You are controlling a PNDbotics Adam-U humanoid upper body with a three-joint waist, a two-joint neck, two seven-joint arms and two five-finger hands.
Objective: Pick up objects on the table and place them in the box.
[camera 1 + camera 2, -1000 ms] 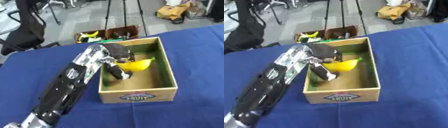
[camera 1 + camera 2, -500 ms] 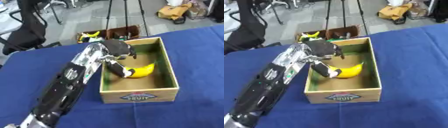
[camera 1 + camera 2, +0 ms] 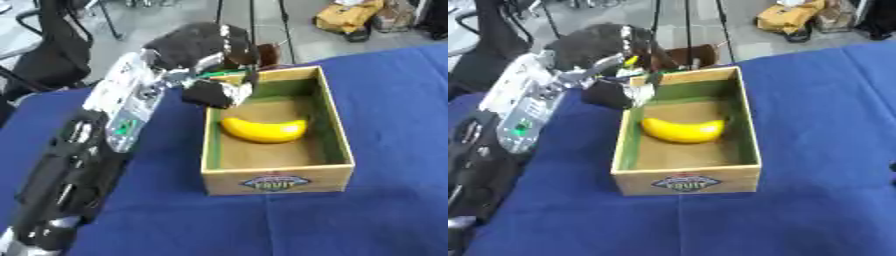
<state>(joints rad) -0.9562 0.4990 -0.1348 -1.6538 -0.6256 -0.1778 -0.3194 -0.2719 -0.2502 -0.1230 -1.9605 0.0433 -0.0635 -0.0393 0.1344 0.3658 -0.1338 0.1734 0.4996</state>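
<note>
With the left hand [image 3: 214, 92] now lifted to the box's upper-left rim, fingers curled and holding nothing, the banana [image 3: 263, 129] lies released on the floor of the box [image 3: 278, 183], mid-frame. Judged: this placement is done. Right hand not in view.

The left arm [image 3: 96, 150] is black on its near stretch, with ribbed, jointed housings and a silver ring at the lowest end. Farther up sits a silver-white casing with a small green mark [image 3: 122, 127] on its face. The left hand [image 3: 206, 60] is mostly black with silver plates on the fingers, and a thin green strip shows beside them.
</note>
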